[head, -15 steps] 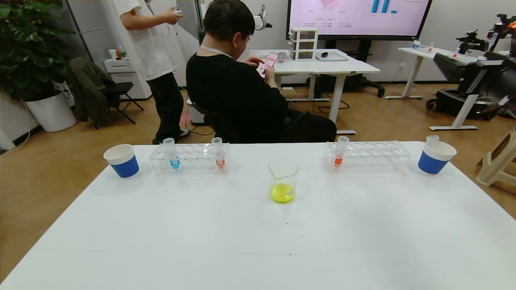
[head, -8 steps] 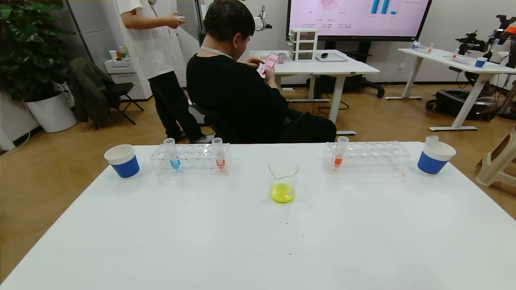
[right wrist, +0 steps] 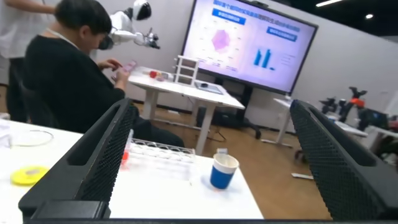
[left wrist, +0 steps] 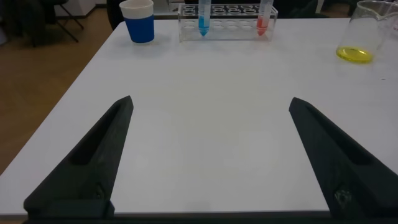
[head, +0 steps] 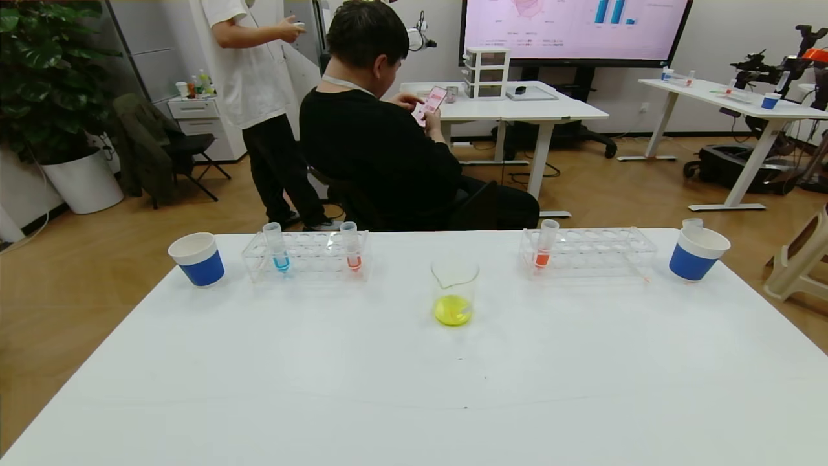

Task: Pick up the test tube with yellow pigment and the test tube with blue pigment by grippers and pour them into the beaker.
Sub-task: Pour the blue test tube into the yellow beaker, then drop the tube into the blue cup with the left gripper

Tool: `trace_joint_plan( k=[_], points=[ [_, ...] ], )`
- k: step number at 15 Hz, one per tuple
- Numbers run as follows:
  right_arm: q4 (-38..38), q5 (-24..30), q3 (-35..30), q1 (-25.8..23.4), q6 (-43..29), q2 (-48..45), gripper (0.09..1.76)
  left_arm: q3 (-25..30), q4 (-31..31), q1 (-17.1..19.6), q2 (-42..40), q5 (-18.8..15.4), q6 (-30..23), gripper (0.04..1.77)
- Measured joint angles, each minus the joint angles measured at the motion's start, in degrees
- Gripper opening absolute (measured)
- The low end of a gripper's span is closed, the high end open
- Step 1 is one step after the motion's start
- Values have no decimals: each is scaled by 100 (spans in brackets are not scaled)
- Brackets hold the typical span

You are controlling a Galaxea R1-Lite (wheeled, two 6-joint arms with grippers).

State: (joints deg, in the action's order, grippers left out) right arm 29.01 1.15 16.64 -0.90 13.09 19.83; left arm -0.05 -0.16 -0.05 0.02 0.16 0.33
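Left gripper [left wrist: 208,155] low over the near left of the bench [head: 414,388], fingers [left wrist: 93,162] spread wide, holding nothing. Right gripper [right wrist: 211,162] raised at the right, fingers [right wrist: 93,162] likewise released, empty. Test tube with blue pigment [head: 277,247] upright in far-left rack [head: 307,257]. Beaker [head: 454,292] at centre, yellow liquid inside.

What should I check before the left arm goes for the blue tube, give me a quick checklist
1. Left gripper open: ok, fingers spread wide.
2. Test tube with blue pigment upright in its rack: ok.
3. Table path from gripper to rack unobstructed: ok.
4. Beaker upright, ready to receive: ok, yellow liquid already inside.
5. Right gripper out of the way: ok, open, raised off to the side.
6. Emptied yellow tube's whereabouts: cannot tell.
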Motion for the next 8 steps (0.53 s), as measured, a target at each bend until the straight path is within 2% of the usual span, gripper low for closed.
trace_joint_plan(
  k=[5, 6, 8],
  points=[
    [-967, -51, -534, 100, 88, -1207, 174, 2, 0, 0, 0, 0, -15, 175],
    [-1342, -11, -697, 126, -6, -1463, 174, 2, 0, 0, 0, 0, -17, 175],
    [-1529, 22, -1053, 145, -350, -1764, 174, 0, 0, 0, 0, 0, -17, 175]
  ],
)
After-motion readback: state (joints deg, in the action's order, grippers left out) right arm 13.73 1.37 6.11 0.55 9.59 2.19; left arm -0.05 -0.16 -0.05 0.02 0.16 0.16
